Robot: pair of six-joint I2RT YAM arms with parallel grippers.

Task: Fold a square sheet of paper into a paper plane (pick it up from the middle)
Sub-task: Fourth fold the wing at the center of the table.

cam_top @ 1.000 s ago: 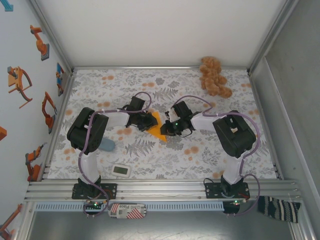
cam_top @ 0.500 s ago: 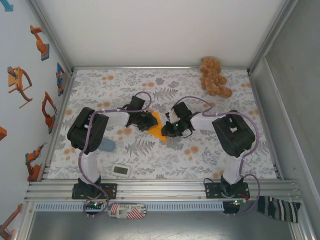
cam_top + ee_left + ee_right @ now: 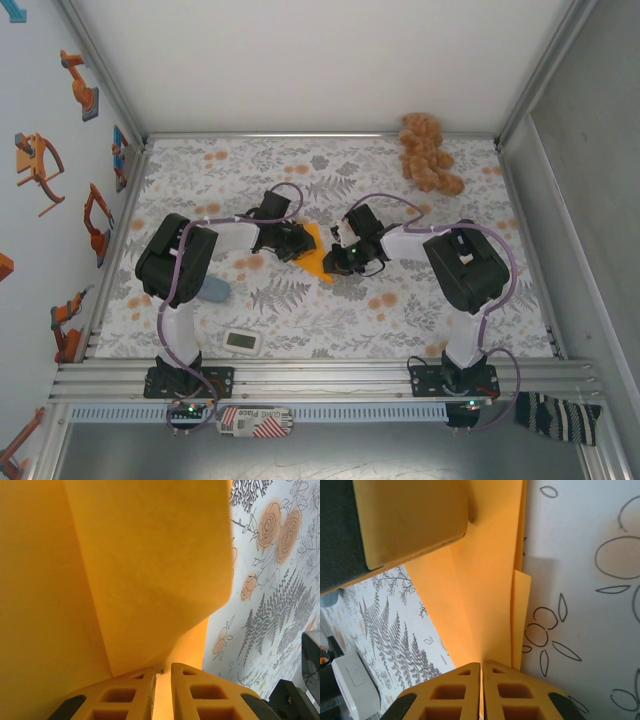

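Observation:
The square sheet of paper point(image 3: 318, 256) is bright orange, folded, and lies on the floral cloth between my two grippers. My left gripper point(image 3: 298, 243) is at its left edge. In the left wrist view its fingertips point(image 3: 164, 667) stand close together at a crease, and a raised flap of the paper point(image 3: 150, 555) looms above them. My right gripper point(image 3: 341, 258) is at the paper's right side. In the right wrist view it point(image 3: 482, 664) is shut on the edge of the layered paper point(image 3: 480, 595), with the left gripper's finger point(image 3: 410, 525) resting on the sheet beyond.
A tan plush toy point(image 3: 428, 152) lies at the back right of the cloth point(image 3: 400, 310). A small white device point(image 3: 243, 342) sits near the front edge and a blue object point(image 3: 213, 290) by the left arm. Metal frame rails border the table.
My right gripper has hardly moved at the paper. The left arm and the paper look unmoved.

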